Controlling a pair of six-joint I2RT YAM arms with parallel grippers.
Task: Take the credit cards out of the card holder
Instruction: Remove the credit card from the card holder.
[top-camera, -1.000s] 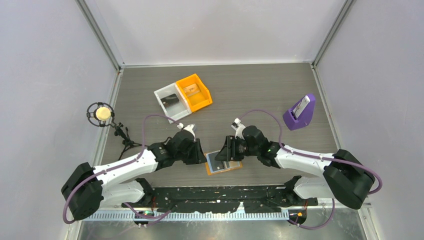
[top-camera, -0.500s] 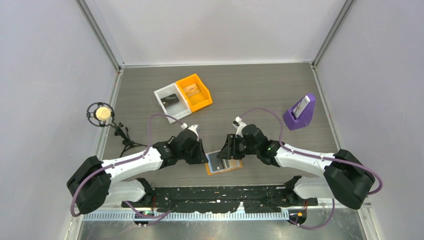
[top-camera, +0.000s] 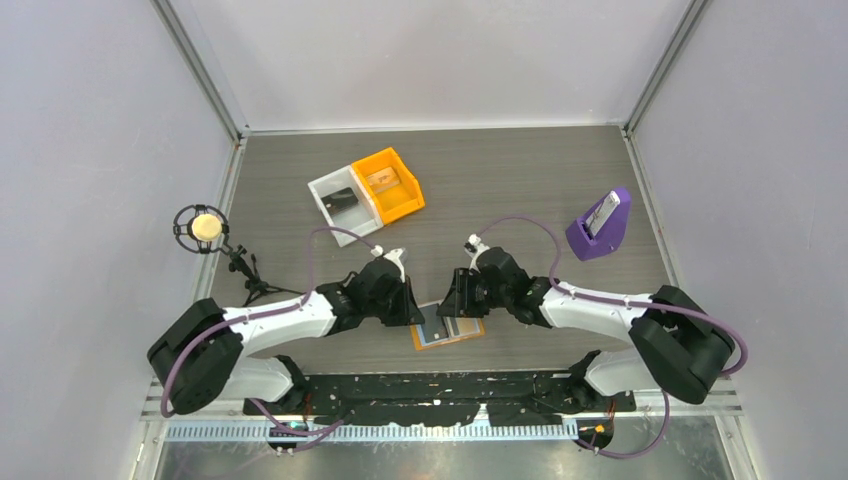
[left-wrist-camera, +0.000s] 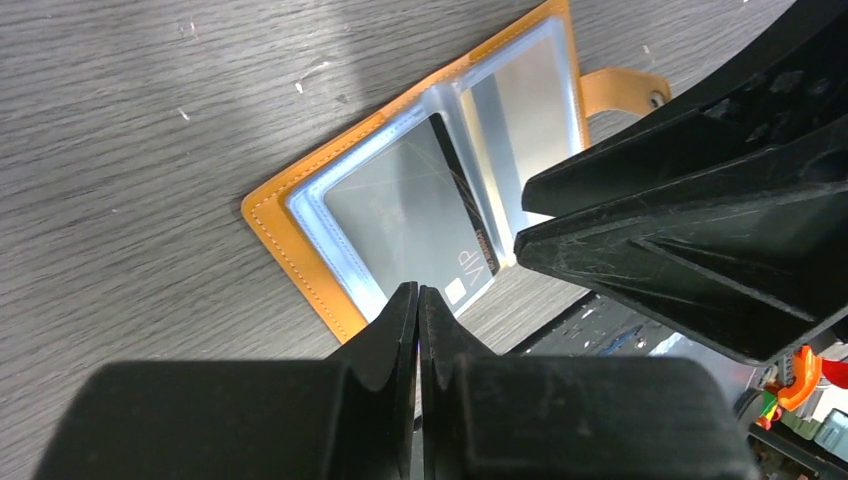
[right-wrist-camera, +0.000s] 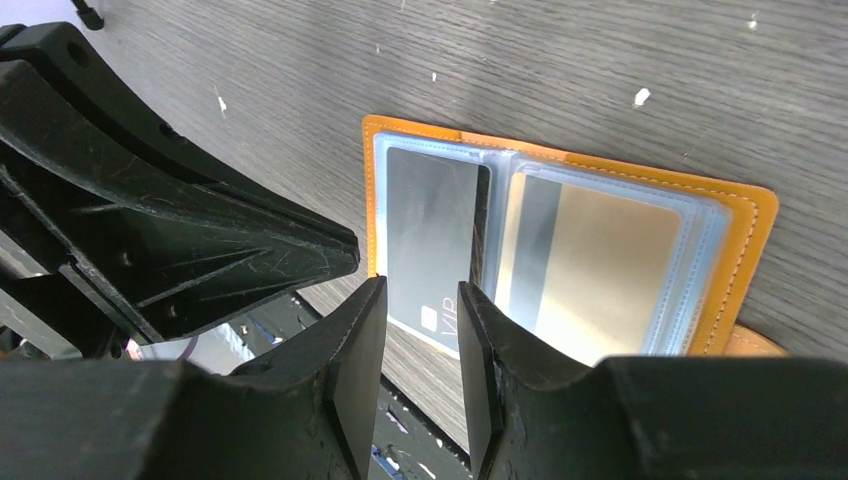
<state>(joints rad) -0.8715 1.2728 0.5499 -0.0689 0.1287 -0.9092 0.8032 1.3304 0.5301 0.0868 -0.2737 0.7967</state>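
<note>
The card holder (top-camera: 450, 332) lies open and flat on the table (top-camera: 520, 180), close to the middle of its near edge, with its clear pockets facing up. A dark card (right-wrist-camera: 432, 230) marked VIP still sits inside one pocket. A gold card (right-wrist-camera: 600, 265) sits fully inside the other pocket.

The right gripper (right-wrist-camera: 417, 315) is partly open, with its two fingers either side of the dark card's near end. I can't tell whether either pad touches it. The left gripper (left-wrist-camera: 418, 310) is pressed fully closed with nothing visible between its fingers. Its tip is right at the holder's border beside that same card, but I can't make out whether it bears down on the leather.

That's my worry. If the left tip isn't pinning the holder, I'd expect a pull on the card to drag the whole wallet toward the table's edge, leaving the card still in its pocket. If the right fingers come down a little deep, they could pinch the pocket film along with the card and lift everything. A grip on just the corner could let the card swivel and jam. The two grippers are also very near each other, so a small sideways drift could knock them together.

The orange bin (top-camera: 388, 183) and the purple stand (top-camera: 600, 226) are well apart from all this, farther back on the table.
</note>
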